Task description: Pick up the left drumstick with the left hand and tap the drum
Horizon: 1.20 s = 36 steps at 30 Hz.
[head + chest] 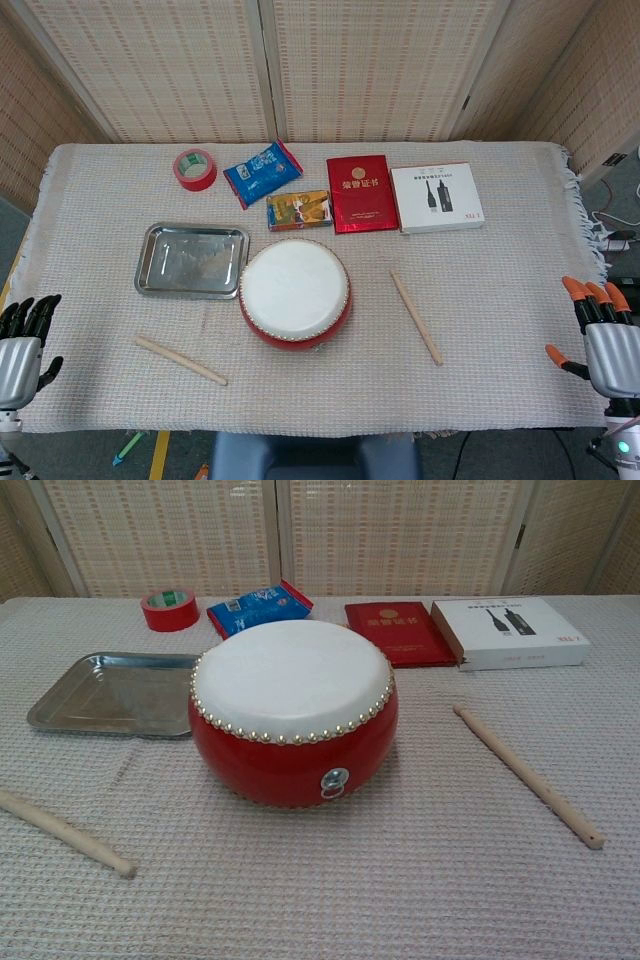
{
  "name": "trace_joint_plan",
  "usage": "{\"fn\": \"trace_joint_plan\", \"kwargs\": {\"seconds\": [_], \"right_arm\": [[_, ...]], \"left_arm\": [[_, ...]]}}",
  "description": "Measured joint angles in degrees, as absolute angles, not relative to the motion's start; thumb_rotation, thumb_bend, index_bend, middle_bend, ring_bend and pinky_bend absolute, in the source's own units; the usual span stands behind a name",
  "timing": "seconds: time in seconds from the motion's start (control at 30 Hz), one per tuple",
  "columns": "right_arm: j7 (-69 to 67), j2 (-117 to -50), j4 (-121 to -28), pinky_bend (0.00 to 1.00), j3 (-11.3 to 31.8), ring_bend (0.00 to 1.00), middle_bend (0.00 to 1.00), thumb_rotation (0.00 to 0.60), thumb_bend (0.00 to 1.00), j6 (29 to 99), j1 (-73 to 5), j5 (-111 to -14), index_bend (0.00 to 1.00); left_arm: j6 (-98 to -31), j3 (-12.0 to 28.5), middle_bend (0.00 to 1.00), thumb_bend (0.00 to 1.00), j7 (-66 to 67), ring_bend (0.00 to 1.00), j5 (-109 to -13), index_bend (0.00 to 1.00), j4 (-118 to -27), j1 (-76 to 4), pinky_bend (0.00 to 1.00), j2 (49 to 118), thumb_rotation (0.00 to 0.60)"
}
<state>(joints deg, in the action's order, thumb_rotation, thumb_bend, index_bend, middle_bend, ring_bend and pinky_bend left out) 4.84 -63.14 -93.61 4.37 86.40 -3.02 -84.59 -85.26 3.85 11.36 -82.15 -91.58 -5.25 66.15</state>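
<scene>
A red drum [295, 293] [292, 710] with a white skin sits in the middle of the table. The left drumstick [181, 360] [62, 830], plain wood, lies flat on the cloth to the drum's front left. My left hand [22, 338] hangs at the table's left edge, well left of that stick, fingers apart and holding nothing. My right hand [600, 330], with orange fingertips, is at the right edge, also holding nothing. Neither hand shows in the chest view.
A second drumstick [416, 316] [527, 774] lies right of the drum. A metal tray [192, 260] [110, 692] sits to the drum's left rear. Along the back are red tape [195, 169], a blue packet [262, 172], a small card box [299, 210], a red booklet [361, 193] and a white box [436, 197].
</scene>
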Motion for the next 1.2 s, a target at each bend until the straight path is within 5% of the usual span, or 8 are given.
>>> {"fn": "trace_joint_plan", "kwargs": {"seconds": [0.53,1.2], "right_arm": [[3.60,-63.09,-93.20,0.07,4.60,0.01,0.12,0.600,0.16,88.65,-2.15,-85.52,0.00],[0.90,-63.31,-92.03,0.07,4.28,0.01,0.12,0.600,0.16,88.82,-2.17,-87.07,0.00]], "left_arm": [[-84.45,3.34,0.14,0.27,9.75,0.11,-86.36,0.12,-89.24,-7.34,0.09,67.35,0.600],[-70.52,-1.78,0.20,0.30,7.05,0.14,-94.59,0.35,-86.19,-16.33,0.09,71.97,0.600]]}}
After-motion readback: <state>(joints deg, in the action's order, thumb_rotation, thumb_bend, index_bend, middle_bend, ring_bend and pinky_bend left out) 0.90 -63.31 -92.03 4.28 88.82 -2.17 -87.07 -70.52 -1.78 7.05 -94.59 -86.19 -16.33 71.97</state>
